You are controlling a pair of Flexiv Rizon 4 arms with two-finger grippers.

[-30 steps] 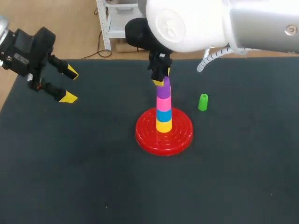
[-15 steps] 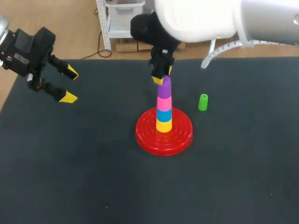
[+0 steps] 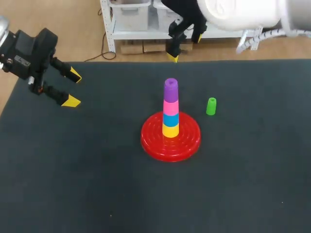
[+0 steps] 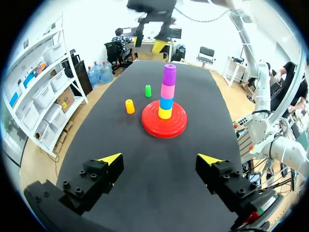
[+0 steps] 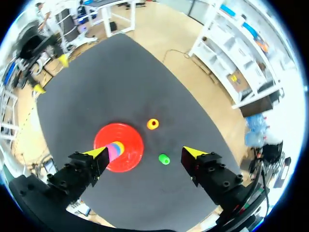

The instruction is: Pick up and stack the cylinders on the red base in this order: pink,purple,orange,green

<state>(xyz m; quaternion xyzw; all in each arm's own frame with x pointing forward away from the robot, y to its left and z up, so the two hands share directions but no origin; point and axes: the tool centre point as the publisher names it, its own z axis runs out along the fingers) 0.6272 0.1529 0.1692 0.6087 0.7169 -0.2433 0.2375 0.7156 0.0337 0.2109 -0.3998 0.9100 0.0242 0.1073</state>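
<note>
The pink cylinder (image 3: 170, 106) and the purple cylinder (image 3: 170, 90) were already on the tower on the red base (image 3: 150, 141), purple on top, above a blue ring (image 3: 170, 119) and a yellow ring (image 3: 170, 130). By the task's order, orange was due next.

The orange cylinder (image 4: 129, 106) stood upright on the dark table (image 3: 97, 184), apart from the base, its long axis vertical and its hollow end up. It showed in both wrist views but could not be made out in the head view. The green cylinder (image 3: 211, 106) also stood upright, near the base.

The right gripper (image 5: 145, 153) hung high over the table's far side, fingers spread wide and empty. From there the orange piece lay below and ahead, roughly on the line between its fingers and a little beyond the green one – probably a straight descent over the upright axis.

The left gripper (image 4: 160, 159) sat by the table's left edge, fingers likewise apart and holding nothing, with the orange cylinder well ahead of it. The right arm looked the better placed.
</note>
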